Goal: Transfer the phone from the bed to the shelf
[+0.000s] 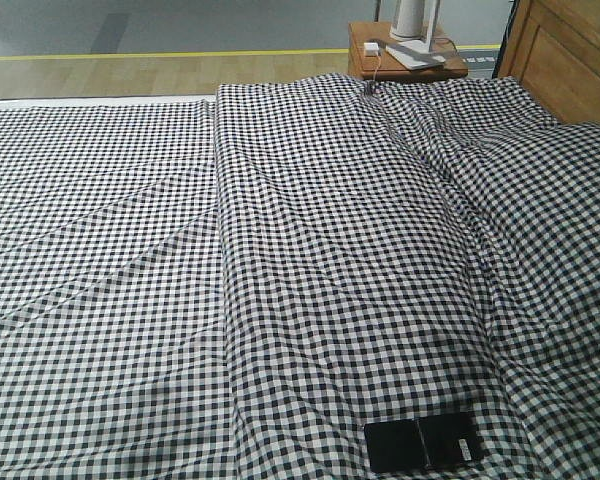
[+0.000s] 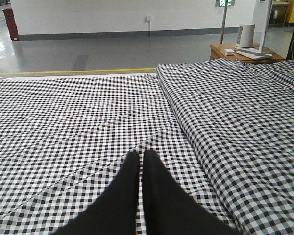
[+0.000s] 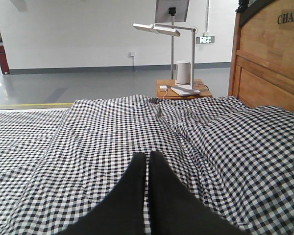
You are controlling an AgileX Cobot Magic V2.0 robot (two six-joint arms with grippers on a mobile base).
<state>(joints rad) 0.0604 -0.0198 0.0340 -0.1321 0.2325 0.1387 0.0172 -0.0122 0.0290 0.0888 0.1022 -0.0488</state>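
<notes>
- The bed [image 1: 280,250], in black-and-white gingham, fills the front view. Its soft folds suggest stopping any descent at first contact.
- The wooden headboard [image 1: 570,60] and nightstand [image 1: 405,60] stand at the far end, well apart from the work. No shelf is in view.
- The left end effector [image 2: 140,157] and right end effector [image 3: 148,157] hover over the bedding, fingers pressed together and empty. The right looks better placed and must open first.
- The phone [image 1: 423,443] lies flat near the front view's lower edge, right of centre, and shows in neither wrist view. Grip it across its narrow width.
</notes>
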